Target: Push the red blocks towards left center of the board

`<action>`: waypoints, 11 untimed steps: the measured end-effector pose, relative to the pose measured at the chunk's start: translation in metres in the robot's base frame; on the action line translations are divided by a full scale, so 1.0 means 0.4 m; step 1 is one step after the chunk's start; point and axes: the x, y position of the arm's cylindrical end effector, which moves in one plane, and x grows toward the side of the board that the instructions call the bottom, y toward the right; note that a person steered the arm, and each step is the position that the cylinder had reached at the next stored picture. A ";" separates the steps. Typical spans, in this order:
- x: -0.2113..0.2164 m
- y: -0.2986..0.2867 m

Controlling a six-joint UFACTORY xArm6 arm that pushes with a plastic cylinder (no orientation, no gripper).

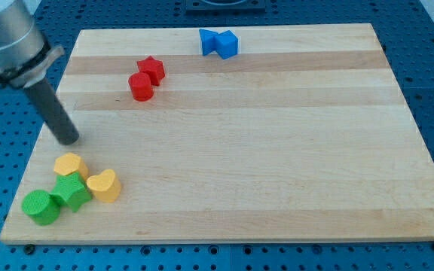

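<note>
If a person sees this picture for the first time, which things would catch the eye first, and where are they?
The eye likely goes first to the dark rod coming down from the view's top left, my tip resting on the wooden board near its left edge. Next come the two touching red blocks, a red star and a red cylinder, up and to the right of my tip, apart from it. A yellow and green cluster sits at the bottom left corner.

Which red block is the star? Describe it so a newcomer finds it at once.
Start at the wooden board and go to its upper left, where two red blocks touch. The red star is the upper right one, nearer the blue blocks; its points set it apart from the round red cylinder beside it.
</note>
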 end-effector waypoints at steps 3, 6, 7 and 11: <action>-0.399 0.491; -0.416 0.229; -0.353 0.229; -0.347 0.266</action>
